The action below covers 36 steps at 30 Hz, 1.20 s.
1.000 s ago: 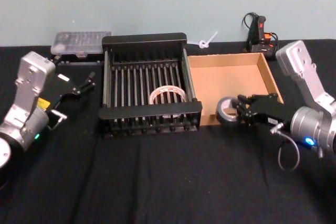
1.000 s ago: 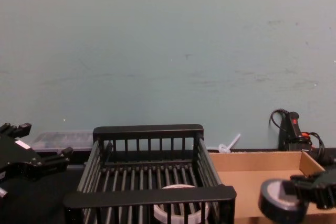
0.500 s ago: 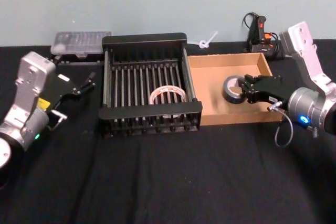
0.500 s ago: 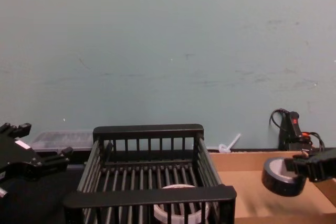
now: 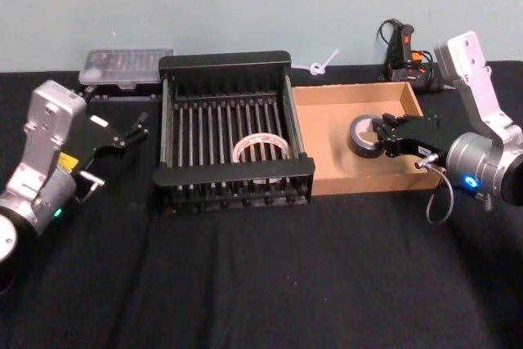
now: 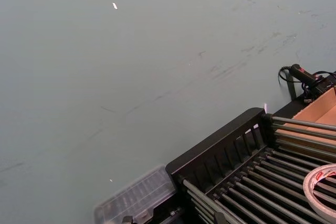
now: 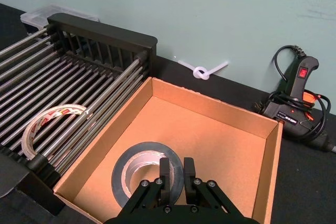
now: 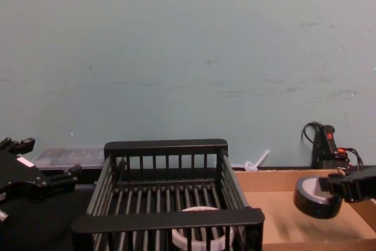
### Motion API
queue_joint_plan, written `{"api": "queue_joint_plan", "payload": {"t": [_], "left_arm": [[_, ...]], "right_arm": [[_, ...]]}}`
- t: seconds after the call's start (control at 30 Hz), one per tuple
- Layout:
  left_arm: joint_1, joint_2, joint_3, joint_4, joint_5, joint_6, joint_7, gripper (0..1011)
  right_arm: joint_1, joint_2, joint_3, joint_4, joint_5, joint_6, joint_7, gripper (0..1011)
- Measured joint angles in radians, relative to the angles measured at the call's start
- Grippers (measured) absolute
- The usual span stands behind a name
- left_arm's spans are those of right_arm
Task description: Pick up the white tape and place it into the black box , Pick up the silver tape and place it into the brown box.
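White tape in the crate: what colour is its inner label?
Reddish, on the white tape; clearest in the right wrist view.

Light: soft and even, not very bright; it seems to come from above.
Wall: the pale blue-green wall looks flat and a bit dull, with no bright spots.
Surface: the black surface soaks up the light, so folds and shadows on it are hard to see.
Shadows: a soft dark patch lies in the brown box, below the silver tape.
Shine: small gleams sit on the black box bars and on the silver tape roll.
Sharpness: the head view is a little grainy; in the left wrist view, the clear case looks fuzzy.
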Motion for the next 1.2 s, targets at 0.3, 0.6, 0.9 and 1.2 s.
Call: {"api": "queue_joint_plan", "payload": {"t": [0.3, 0.6, 0.9, 1.2], "left_arm": [[0.000, 0.000, 0.000, 0.000, 0.000, 0.000, 0.000, 1001], [0.000, 0.000, 0.000, 0.000, 0.000, 0.000, 0.000, 1001], [0.000, 0.000, 0.000, 0.000, 0.000, 0.000, 0.000, 1001], [0.000, 0.000, 0.000, 0.000, 0.000, 0.000, 0.000, 1001]], "right_arm": [[-0.001, 0.001, -0.001, -0.003, 0.001, 0.000, 0.000, 159], [-0.001, 0.002, -0.002, -0.004, 0.002, 0.001, 0.001, 392], [-0.002, 0.002, -0.002, -0.005, 0.002, 0.001, 0.001, 706], [-0.002, 0.002, -0.002, -0.005, 0.002, 0.001, 0.001, 939]]}}
